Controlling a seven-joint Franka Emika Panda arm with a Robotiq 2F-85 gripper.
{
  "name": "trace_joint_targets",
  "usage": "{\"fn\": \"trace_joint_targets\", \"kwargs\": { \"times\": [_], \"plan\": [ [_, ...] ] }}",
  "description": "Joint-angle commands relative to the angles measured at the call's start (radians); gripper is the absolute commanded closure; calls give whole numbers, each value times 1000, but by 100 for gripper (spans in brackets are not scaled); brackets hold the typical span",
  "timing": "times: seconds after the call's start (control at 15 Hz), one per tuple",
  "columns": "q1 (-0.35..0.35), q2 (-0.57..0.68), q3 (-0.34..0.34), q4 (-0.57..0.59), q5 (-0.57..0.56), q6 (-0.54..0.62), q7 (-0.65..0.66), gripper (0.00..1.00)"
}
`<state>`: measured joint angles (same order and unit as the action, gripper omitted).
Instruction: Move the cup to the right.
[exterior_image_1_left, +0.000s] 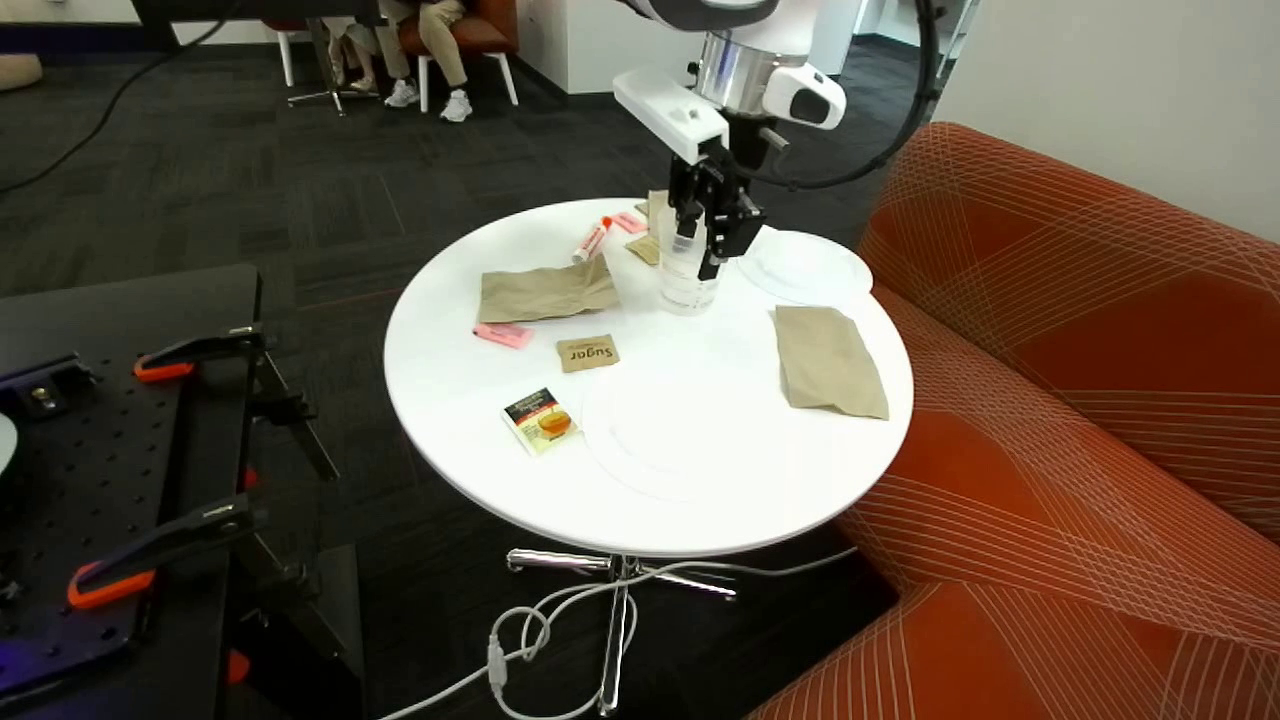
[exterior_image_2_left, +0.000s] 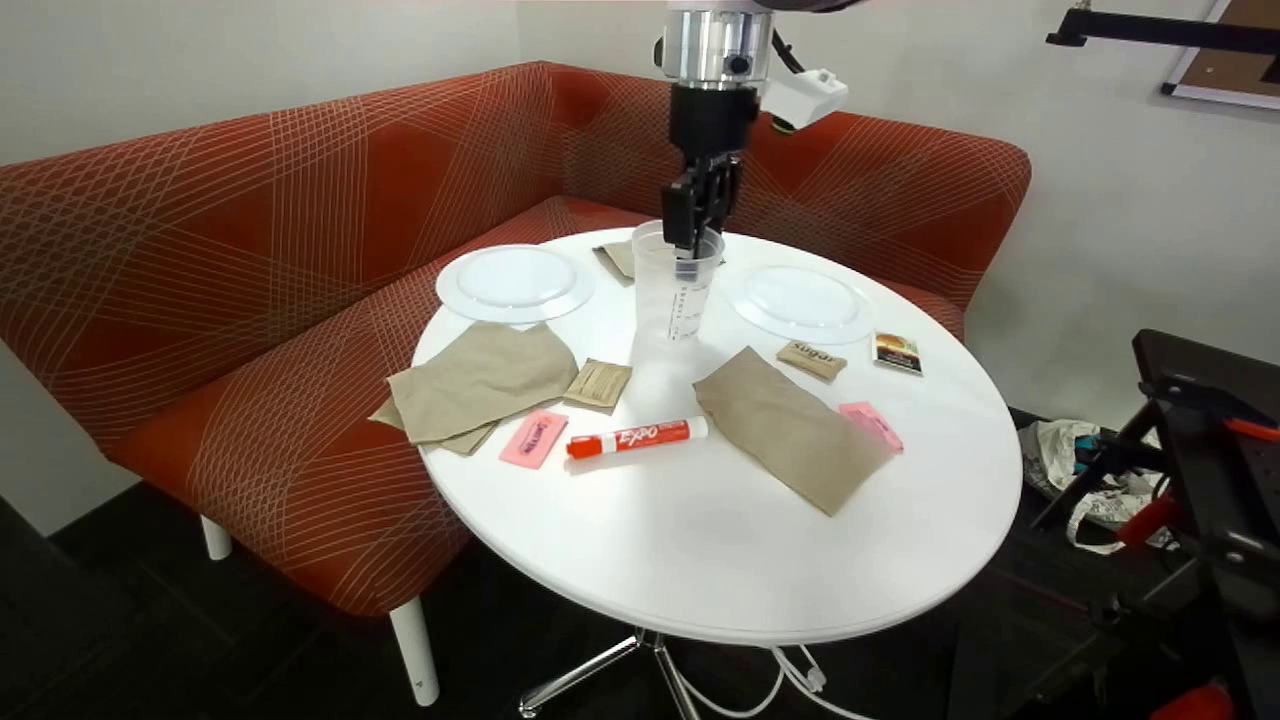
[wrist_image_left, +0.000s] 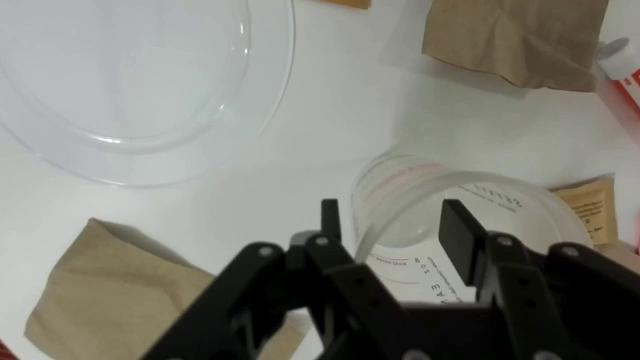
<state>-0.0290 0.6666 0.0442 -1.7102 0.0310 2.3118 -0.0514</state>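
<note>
The clear plastic measuring cup (exterior_image_2_left: 655, 290) is standing upright on the round white counter (exterior_image_2_left: 650, 560); in an exterior view it is showing between two clear plastic plates (exterior_image_2_left: 512, 278). The pincer (wrist_image_left: 390, 225) is straddling the rim with its fingers spread apart: one is hanging inside the cup and the other outside, the cup's wall standing between them. Whether either is touching the plastic, I am not able to tell. A red-capped Expo marker (exterior_image_2_left: 640, 438) is lying between a pink sweetener packet (exterior_image_2_left: 533, 440) and a tan paper napkin (exterior_image_2_left: 790, 430). Overlapping tan napkins (exterior_image_2_left: 490, 375) are overhanging the counter's edge, a small brown packet (exterior_image_2_left: 598, 383) lying just beside them. A sugar packet (exterior_image_1_left: 588, 353) is resting near a black-and-yellow sachet (exterior_image_1_left: 540, 420).
</note>
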Motion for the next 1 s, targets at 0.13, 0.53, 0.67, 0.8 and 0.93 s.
{"fn": "trace_joint_targets", "kwargs": {
  "times": [0.13, 0.53, 0.67, 0.8, 0.93],
  "plan": [
    [-2, 0, 8, 6, 20, 10, -12, 90],
    [-13, -36, 10, -24, 31, 35, -18, 99],
    [-35, -69, 13, -48, 53, 72, -26, 99],
    [-63, -100, 11, -59, 85, 96, -37, 99],
    [-105, -125, 6, -50, 118, 88, -58, 99]
  ]
}}
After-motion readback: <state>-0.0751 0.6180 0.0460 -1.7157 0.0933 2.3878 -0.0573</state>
